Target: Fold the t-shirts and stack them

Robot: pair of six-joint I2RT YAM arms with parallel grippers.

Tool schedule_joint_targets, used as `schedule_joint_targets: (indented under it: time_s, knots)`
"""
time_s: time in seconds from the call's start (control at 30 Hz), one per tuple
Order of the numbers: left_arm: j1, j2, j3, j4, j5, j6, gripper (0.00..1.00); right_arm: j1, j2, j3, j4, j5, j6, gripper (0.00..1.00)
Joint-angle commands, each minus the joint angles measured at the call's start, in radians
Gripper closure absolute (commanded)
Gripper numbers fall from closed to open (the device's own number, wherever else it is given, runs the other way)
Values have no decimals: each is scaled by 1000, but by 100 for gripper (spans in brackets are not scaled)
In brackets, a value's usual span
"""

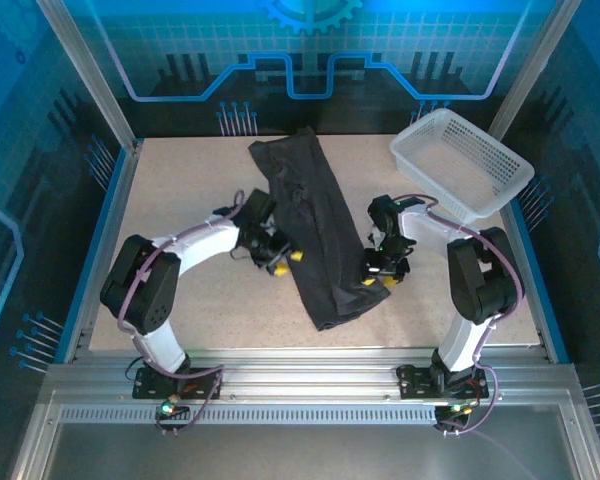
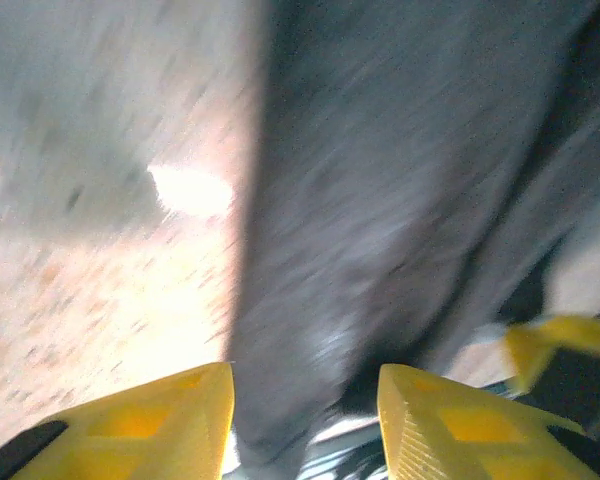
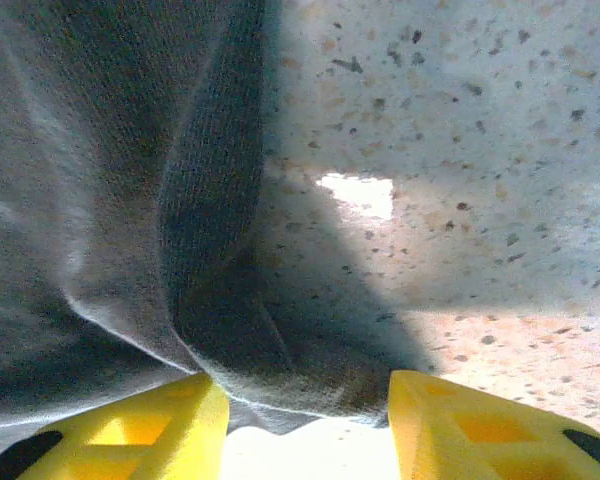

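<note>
A dark charcoal t-shirt [image 1: 315, 230], folded into a long narrow strip, lies diagonally across the middle of the table. My left gripper [image 1: 287, 261] sits at the strip's left edge. In the left wrist view, which is blurred, its yellow fingers [image 2: 170, 415] stand apart with the grey t-shirt [image 2: 380, 200] running between them. My right gripper [image 1: 377, 275] is low at the strip's right edge near its near end. Its jaws stand apart around a folded hem of the t-shirt [image 3: 130, 200], which rests on the speckled tabletop [image 3: 460, 150]. Both the left gripper [image 2: 305, 400] and the right gripper [image 3: 308, 400] are open.
A white lattice basket [image 1: 505, 152] stands at the back right corner, tilted against the frame. Aluminium rails bound the table on the left [image 1: 105, 230] and along the near edge [image 1: 300, 365].
</note>
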Motion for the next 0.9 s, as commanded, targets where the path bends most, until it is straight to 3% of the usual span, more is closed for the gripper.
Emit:
schedule_joint_targets:
  time_s: [0.0,0.23,0.37,0.53,0.87]
  knots:
    - [-37,-87,-36,-55,57,22,58,24,34,44,-61,79,-92,53]
    - [-192,-69,-103,-5,78,-33,56,25,35,-14,-56,91,-74,50]
    - [-256,-42,-150,108,56,-136,55,21,27,-54,-28,23,-52,50]
    - [-315,27,-116,104,19,-169,55,21,1,-98,0,-47,-4,50]
    - [-333,115,-71,134,-47,-196,62,16,-20,-138,31,-124,10,75]
